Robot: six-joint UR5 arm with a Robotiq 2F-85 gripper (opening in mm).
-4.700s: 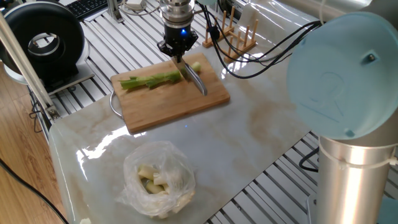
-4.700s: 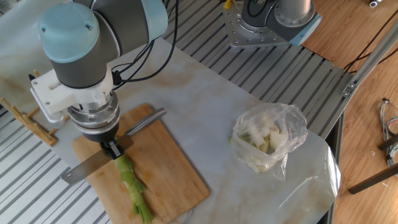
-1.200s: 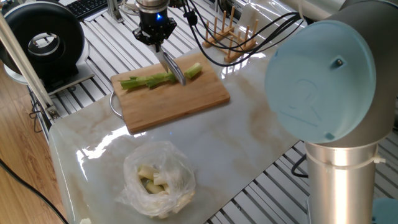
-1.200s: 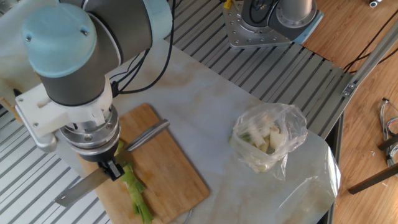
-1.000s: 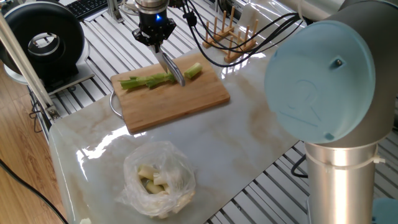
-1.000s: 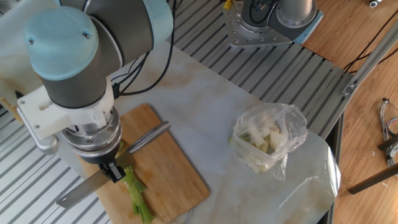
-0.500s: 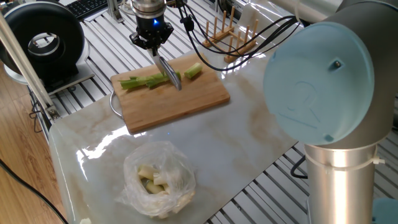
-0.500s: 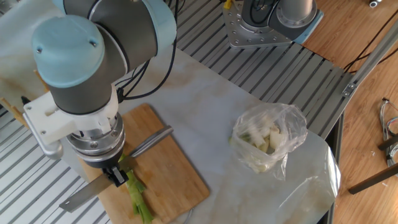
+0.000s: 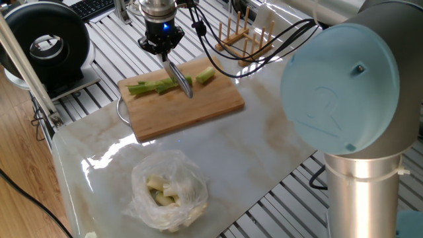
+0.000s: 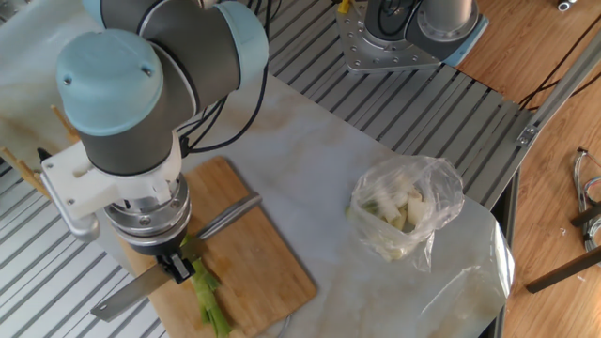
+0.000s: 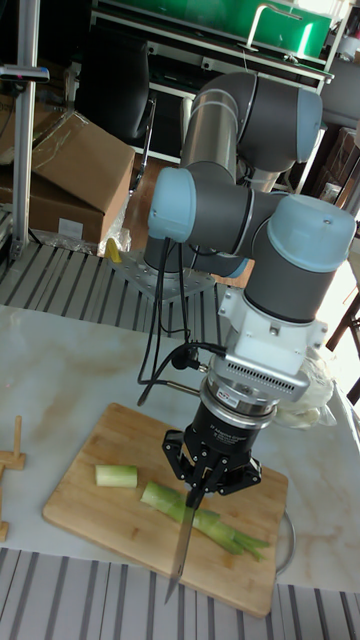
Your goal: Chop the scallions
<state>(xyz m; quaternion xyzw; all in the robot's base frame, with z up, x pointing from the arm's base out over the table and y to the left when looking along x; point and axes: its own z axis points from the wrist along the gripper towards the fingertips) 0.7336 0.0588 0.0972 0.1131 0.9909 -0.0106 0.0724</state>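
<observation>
The scallions lie on a wooden cutting board (image 9: pixel 198 106): a long green stalk (image 9: pixel 153 86) and one short cut chunk (image 9: pixel 205 75) apart to its right. My gripper (image 9: pixel 160 46) hangs over the stalk, shut on a steel knife (image 9: pixel 182 81) that crosses the stalk. In the other fixed view the gripper (image 10: pixel 175 267) hides the stalk's (image 10: pixel 210 304) upper end, and the knife (image 10: pixel 228 215) sticks out on both sides. The tall fixed view shows the gripper (image 11: pixel 208 482) with the knife (image 11: pixel 183 540) laid across the stalk (image 11: pixel 218 527), and the chunk (image 11: pixel 116 476) at left.
A clear plastic bag (image 9: pixel 168 188) of pale pieces sits on the marble top in front of the board. A wooden rack (image 9: pixel 250 30) stands behind the board. At the left is a black round device (image 9: pixel 46 46). Cables trail from the arm.
The gripper and knife have shifted along the stalk, away from the cut chunk and towards the leafy end. The chunk and stalk lie where they were.
</observation>
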